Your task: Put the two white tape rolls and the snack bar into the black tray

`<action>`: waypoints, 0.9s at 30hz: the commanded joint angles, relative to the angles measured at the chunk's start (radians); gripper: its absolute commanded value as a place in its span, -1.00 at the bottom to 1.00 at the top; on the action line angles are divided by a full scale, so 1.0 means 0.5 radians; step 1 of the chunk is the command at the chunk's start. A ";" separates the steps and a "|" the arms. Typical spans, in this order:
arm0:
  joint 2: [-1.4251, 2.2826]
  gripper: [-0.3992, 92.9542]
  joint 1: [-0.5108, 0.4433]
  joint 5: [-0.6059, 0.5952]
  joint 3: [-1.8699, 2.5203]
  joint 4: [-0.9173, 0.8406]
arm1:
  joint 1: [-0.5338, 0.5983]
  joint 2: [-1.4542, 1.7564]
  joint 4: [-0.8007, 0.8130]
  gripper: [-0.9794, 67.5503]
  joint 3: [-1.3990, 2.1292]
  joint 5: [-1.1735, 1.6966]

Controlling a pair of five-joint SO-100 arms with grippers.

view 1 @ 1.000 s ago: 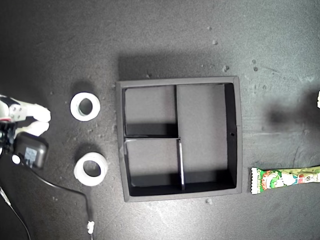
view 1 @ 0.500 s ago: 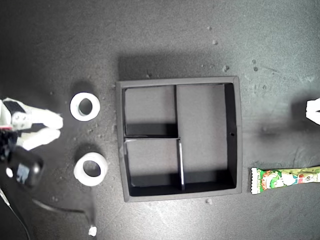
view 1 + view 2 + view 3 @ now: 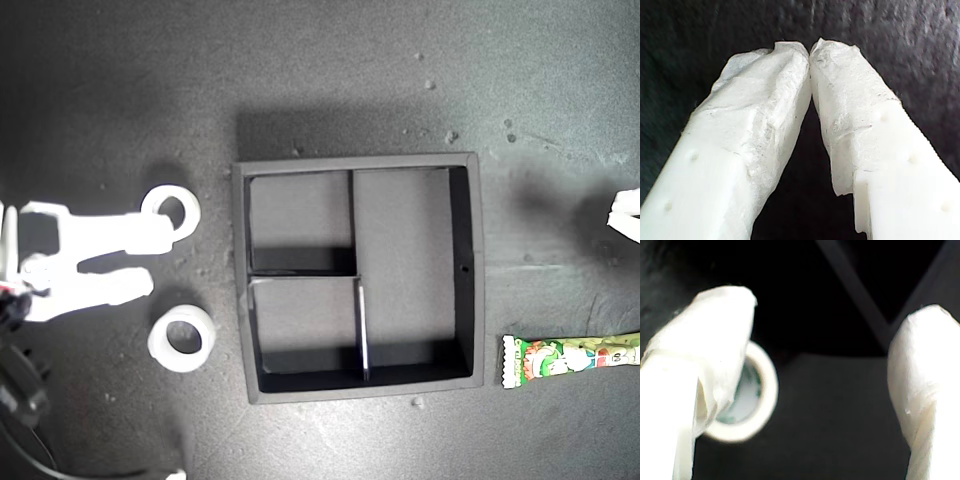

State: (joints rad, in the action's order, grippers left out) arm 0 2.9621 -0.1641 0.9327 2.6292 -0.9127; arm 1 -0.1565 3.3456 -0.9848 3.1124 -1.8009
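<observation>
Fingers [image 3: 152, 236] of our second gripper [image 3: 140, 260] stand spread, one tip overlapping the nearer tape roll [image 3: 172, 207]; the roll lies beside that finger, not between. Our first gripper [image 3: 810, 50] is closed, empty.

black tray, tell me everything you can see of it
The black tray is square with low walls, matte and plastic-looking, lying flat on the dark table. Thin dividers split it into two small compartments toward the exterior view's left and one larger rectangular one. All are empty. Nothing touches it; both tape rolls and the snack bar lie outside.
</observation>
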 commanded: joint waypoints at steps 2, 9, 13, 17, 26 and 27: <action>-1.028 -0.55 -0.025 0.028 -0.604 -0.163 | 0.018 0.009 0.420 -0.98 0.025 0.801; -1.405 -0.57 -0.018 0.101 -0.626 -0.150 | 0.175 0.009 0.491 -0.98 0.025 1.009; -1.491 -0.57 0.040 0.052 -0.638 -0.095 | 0.255 0.009 0.482 -0.98 0.025 1.015; -1.638 -0.57 0.074 0.025 -0.712 -0.089 | 0.301 0.009 0.472 -0.98 0.025 0.982; -2.052 -0.57 0.166 0.009 -0.856 -0.052 | 0.374 0.009 0.515 -0.98 0.025 0.969; -2.071 -0.57 0.178 0.012 -0.856 -0.052 | 0.383 0.009 0.525 -0.98 0.025 0.973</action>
State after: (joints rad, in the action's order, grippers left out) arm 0 1.9482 -0.0890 0.9434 2.2473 -0.9511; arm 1 0.0245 3.3456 -0.7517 3.1124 -1.3116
